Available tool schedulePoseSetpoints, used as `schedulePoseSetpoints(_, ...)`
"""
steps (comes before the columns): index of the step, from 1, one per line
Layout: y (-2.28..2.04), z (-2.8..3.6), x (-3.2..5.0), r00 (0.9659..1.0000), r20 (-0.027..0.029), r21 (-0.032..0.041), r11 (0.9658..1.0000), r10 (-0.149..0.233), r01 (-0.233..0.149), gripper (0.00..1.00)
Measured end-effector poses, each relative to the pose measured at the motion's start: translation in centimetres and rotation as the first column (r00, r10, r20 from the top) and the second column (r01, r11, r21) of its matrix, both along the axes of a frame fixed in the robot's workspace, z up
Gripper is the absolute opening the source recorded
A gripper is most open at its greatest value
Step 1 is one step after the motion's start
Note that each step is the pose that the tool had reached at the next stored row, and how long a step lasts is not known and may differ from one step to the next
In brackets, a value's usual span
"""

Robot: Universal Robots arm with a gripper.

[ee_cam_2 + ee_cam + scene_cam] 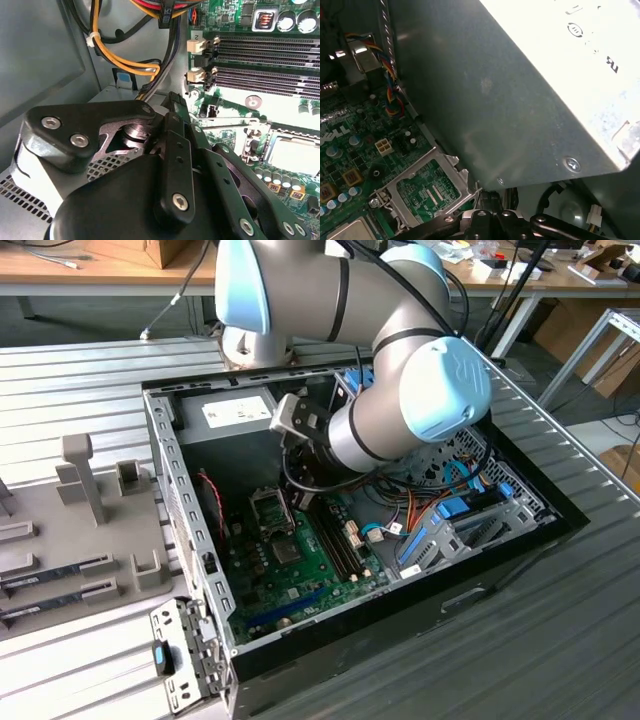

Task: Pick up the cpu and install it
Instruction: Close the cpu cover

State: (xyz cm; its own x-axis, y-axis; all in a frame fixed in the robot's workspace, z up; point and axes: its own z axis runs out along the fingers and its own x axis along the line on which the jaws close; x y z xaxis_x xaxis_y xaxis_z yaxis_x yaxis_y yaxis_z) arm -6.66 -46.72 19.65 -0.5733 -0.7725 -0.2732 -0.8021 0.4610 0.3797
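A pale silver-grey square, which I take for the cpu point(296, 156), lies flat inside the motherboard's socket. In the first wrist view its corner point(351, 231) shows beside the metal socket frame point(422, 192), which stands swung open. My gripper point(173, 106) hangs inside the computer case, off to the side of the socket and close to the grey power-supply box point(530, 90). Its black fingers point(490, 201) are drawn together and I see nothing between them. In the exterior view the arm's wrist point(345, 435) covers the gripper, just behind the socket point(270, 506).
Empty memory slots point(270, 60) run past the socket. Orange and black cables point(117, 55) hang near the gripper, and coloured wires point(387, 75) cross the board. The case wall point(185, 500) and drive bay point(470, 520) hem in the arm. Grey holders point(90, 480) stand outside the case.
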Motion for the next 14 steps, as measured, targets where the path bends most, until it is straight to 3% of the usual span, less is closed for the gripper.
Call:
schedulePoseSetpoints(4, -0.11, 0.04, -0.20, 1.0000, 0.0023, 0.0143, 0.9999, 0.000, 0.000, 0.11)
schedulePoseSetpoints(14, -0.14, 0.59, -0.19, 1.0000, 0.0027, 0.0153, 0.9999, 0.000, 0.000, 0.11)
